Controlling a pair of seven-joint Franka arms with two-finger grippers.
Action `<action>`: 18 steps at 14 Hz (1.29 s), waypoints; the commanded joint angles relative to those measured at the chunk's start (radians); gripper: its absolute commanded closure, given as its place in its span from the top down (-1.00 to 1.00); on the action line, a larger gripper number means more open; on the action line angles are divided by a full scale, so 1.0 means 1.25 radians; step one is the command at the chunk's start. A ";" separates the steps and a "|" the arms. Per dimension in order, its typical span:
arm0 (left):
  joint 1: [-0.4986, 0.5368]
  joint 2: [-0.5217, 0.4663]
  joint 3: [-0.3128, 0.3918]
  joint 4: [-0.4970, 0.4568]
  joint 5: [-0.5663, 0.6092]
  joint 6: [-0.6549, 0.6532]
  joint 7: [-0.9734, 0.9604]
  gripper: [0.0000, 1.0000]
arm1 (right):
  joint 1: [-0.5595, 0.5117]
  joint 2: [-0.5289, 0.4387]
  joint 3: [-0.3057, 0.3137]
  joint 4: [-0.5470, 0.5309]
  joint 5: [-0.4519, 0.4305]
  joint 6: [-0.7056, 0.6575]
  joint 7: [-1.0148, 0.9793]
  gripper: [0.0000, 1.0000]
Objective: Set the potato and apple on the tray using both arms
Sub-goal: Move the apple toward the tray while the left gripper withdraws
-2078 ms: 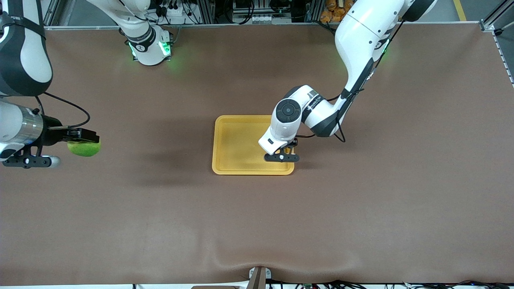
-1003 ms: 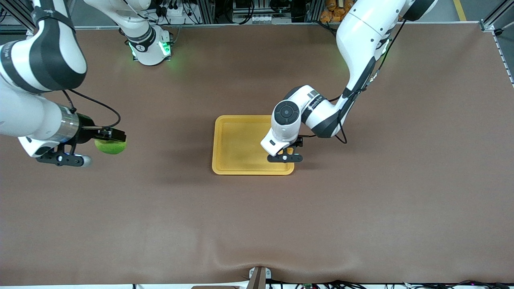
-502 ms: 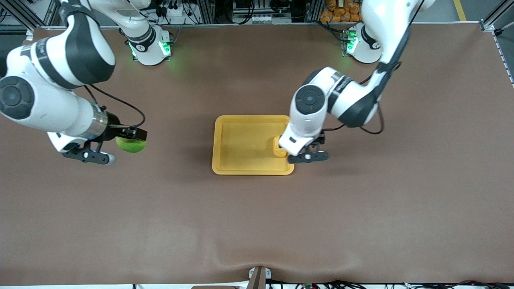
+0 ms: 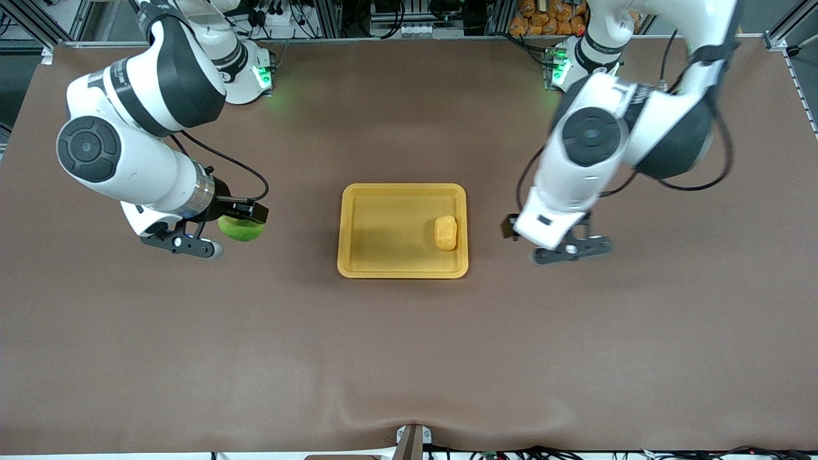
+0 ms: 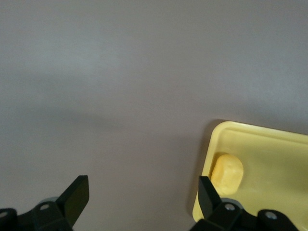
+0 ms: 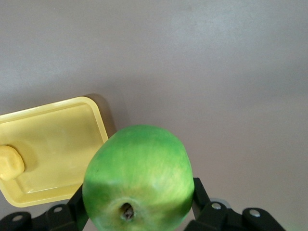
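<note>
While the potato (image 4: pixel 446 232) lay flat inside the tray (image 4: pixel 358 265), close to the rim on the left arm's end, you had both arms up off the counter (image 4: pixel 409 358). Tray sat mid-counter, potato was the only thing in it. Left pincer (image 4: pixel 511 227) hung over bare counter just beside the tray, toward the left arm's end, fingers (image 5: pixel 74 198) spread wide and holding nothing; its wrist view showed the potato (image 5: pixel 226 173) and a tray corner (image 5: pixel 219 132) past one fingertip. Right pincer (image 4: pixel 241 217) was pinching the apple (image 4: pixel 240 229) over the counter, well apart from the tray toward the right arm's end. Right wrist view: apple (image 6: pixel 138 178) gripped on both flanks, stem dimple facing the camera.
</note>
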 commanded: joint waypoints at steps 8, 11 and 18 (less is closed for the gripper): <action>0.181 -0.103 -0.004 -0.002 -0.042 -0.100 0.190 1.00 | 0.098 0.061 -0.008 -0.008 0.012 0.070 0.108 -1.00; 0.199 -0.128 -0.003 -0.002 -0.051 -0.144 0.230 1.00 | 0.126 0.081 -0.008 -0.021 0.012 0.098 0.134 -1.00; 0.252 -0.191 -0.003 -0.006 -0.050 -0.219 0.347 1.00 | 0.180 0.158 -0.008 -0.037 0.014 0.217 0.178 -1.00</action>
